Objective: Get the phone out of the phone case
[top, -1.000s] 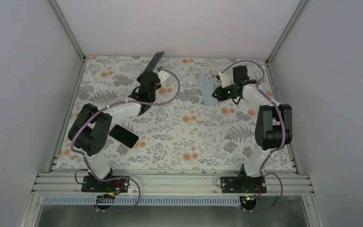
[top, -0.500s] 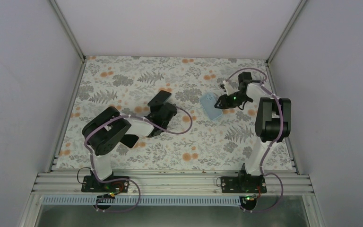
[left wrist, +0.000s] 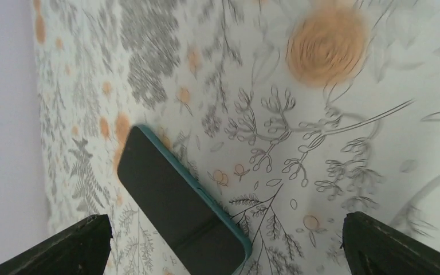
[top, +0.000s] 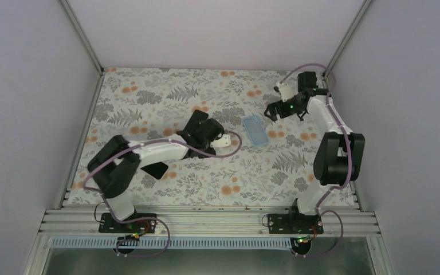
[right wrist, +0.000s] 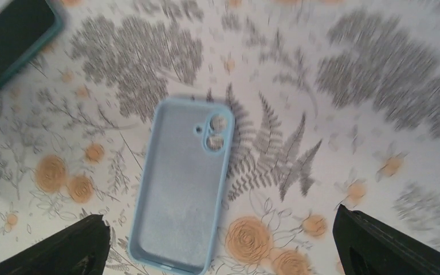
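The empty light blue phone case [right wrist: 183, 189] lies inside-up on the floral cloth, right of centre [top: 255, 130]. My right gripper [right wrist: 220, 229] hovers open above its near end, touching nothing; from above it sits back-right of the case [top: 270, 112]. The phone [left wrist: 172, 206], dark screen with a teal rim, lies flat on the cloth left of the case [top: 195, 120] and shows at the top left of the right wrist view [right wrist: 11, 40]. My left gripper [left wrist: 223, 240] stands open over the phone's near corner, its fingers wide apart and off it [top: 201, 127].
A second dark phone-like slab [top: 156, 169] lies near the front left, partly under my left forearm. Pale walls close in the cloth [top: 149, 91] on the left, back and right. A metal rail [top: 206, 220] runs along the near edge.
Both grippers went from shut to open. The left one lowered the phone to the cloth and let go. The right one dropped the case onto the cloth and drew back to the right.
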`<state>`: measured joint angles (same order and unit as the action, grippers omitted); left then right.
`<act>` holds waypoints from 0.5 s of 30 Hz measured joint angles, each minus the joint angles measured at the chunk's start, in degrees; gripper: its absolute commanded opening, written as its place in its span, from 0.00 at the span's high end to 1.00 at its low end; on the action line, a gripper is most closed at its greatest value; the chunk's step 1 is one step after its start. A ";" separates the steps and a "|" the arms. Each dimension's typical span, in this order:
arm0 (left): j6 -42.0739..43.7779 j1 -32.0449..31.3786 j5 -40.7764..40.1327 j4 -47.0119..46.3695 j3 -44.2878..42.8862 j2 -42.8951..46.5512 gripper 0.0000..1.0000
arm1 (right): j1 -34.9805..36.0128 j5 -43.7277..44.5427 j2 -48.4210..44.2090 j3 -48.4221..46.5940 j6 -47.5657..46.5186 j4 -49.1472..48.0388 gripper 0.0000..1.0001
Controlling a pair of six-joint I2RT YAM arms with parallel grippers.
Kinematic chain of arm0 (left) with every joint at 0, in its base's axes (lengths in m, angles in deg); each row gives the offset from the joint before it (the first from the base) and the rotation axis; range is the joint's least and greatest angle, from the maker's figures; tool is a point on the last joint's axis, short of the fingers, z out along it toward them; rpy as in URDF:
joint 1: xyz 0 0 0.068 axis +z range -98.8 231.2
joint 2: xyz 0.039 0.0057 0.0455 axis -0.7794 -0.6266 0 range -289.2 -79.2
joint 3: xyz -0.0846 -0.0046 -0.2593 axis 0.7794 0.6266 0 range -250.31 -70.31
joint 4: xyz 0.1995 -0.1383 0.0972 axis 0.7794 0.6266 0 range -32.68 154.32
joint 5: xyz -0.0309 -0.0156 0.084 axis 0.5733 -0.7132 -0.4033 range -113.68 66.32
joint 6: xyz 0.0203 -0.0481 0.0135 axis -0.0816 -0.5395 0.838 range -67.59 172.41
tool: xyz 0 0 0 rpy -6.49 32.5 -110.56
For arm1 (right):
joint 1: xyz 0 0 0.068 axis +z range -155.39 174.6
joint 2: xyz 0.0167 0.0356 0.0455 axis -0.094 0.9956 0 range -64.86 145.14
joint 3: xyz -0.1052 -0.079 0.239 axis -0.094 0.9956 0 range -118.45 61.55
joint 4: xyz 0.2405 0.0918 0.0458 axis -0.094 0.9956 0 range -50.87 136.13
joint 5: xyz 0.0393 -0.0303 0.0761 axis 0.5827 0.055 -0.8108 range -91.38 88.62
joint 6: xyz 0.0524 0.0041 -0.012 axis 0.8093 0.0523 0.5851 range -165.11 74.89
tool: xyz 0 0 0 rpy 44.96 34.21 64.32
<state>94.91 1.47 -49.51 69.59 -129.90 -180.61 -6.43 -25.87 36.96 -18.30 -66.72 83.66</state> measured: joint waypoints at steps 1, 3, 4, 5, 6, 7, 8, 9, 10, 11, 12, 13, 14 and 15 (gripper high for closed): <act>-1.01 0.28 2.97 2.38 -1.01 1.95 0.00 | 0.37 0.26 -1.33 -0.83 -1.33 0.07 0.00; -2.51 2.21 9.03 6.51 -2.75 7.21 0.00 | 1.86 1.07 -4.13 -1.36 -4.28 -0.15 0.00; -3.10 4.09 11.96 8.37 -4.04 9.99 0.00 | 3.13 1.44 -5.16 -1.14 -5.46 -0.24 0.00; -3.54 7.41 15.67 10.10 -5.99 12.59 0.00 | 5.33 2.14 -6.40 -0.22 -6.67 -0.96 0.00; -3.91 12.20 19.26 11.74 -8.59 14.80 0.00 | 7.91 2.93 -7.41 1.05 -7.56 -1.68 0.00; -4.17 16.24 21.05 12.35 -10.49 15.98 0.00 | 10.84 3.69 -8.17 2.36 -8.17 -2.10 0.00; -4.42 22.45 23.69 13.25 -13.18 17.22 0.00 | 14.51 4.68 -8.66 3.72 -8.48 -2.54 0.00; -4.39 27.04 24.65 13.44 -14.78 17.97 0.00 | 18.10 5.29 -8.76 4.59 -8.48 -2.89 0.00; -4.39 32.15 25.64 13.70 -15.96 18.71 0.00 | 22.23 5.57 -8.59 5.09 -8.31 -3.17 0.00; -4.35 36.81 26.32 14.05 -16.20 19.52 0.00 | 26.73 5.57 -8.09 5.16 -7.72 -3.56 0.00; -4.17 40.76 26.62 14.91 -15.78 20.39 0.00 | 30.16 5.18 -7.63 4.98 -7.10 -4.20 0.00; -4.00 44.09 26.93 15.52 -14.51 21.35 0.01 | 32.79 4.57 -7.04 4.55 -6.54 -4.35 0.00; -3.74 47.01 27.30 16.20 -12.48 22.43 0.04 | 35.69 3.72 -6.01 3.37 -5.75 -4.44 0.00; -3.45 49.05 27.54 16.83 -10.47 23.15 0.10 | 37.55 3.02 -4.98 2.34 -5.31 -4.76 0.00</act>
<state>91.46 50.51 -21.97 86.42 -140.37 -157.46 31.12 -22.85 31.98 -15.96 -72.03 78.90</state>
